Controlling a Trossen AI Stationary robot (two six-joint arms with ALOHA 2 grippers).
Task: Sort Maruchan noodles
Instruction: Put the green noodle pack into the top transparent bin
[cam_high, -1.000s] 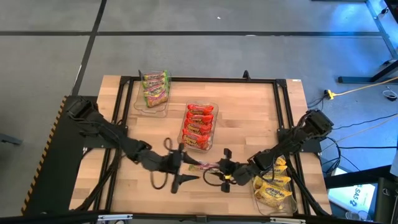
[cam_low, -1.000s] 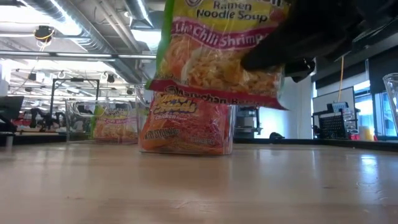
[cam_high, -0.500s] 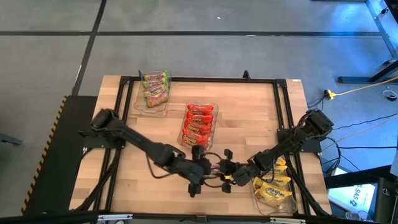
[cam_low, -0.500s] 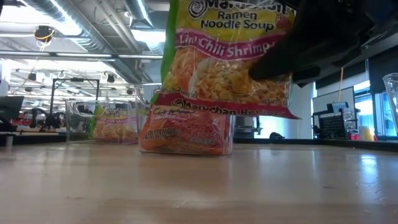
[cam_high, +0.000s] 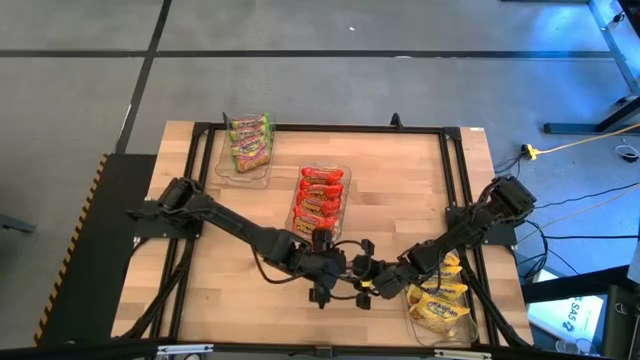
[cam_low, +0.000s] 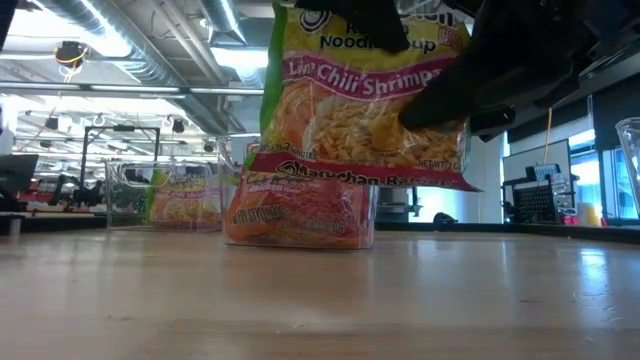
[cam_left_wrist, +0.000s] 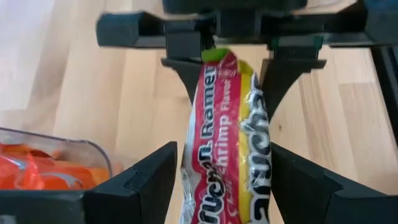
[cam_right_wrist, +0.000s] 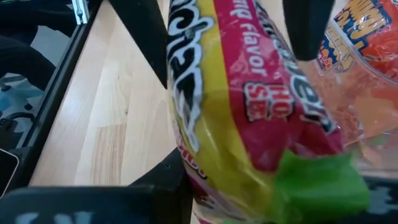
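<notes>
While the right claw (cam_high: 362, 278) grips a Lime Chili Shrimp packet (cam_low: 360, 95) upright above the bench (cam_high: 400, 200), the left claw (cam_left_wrist: 214, 171) stands wide, one finger on each side of it without visibly pinching. Behind it sits a clear tray of red packets (cam_high: 319, 202), and farther off, a tray of green ones (cam_high: 248, 142).

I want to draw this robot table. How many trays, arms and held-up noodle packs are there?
tray of green packs: 1
tray of red packs: 1
tray of yellow packs: 1
left arm: 1
right arm: 1
held pack: 1
Total: 6
</notes>
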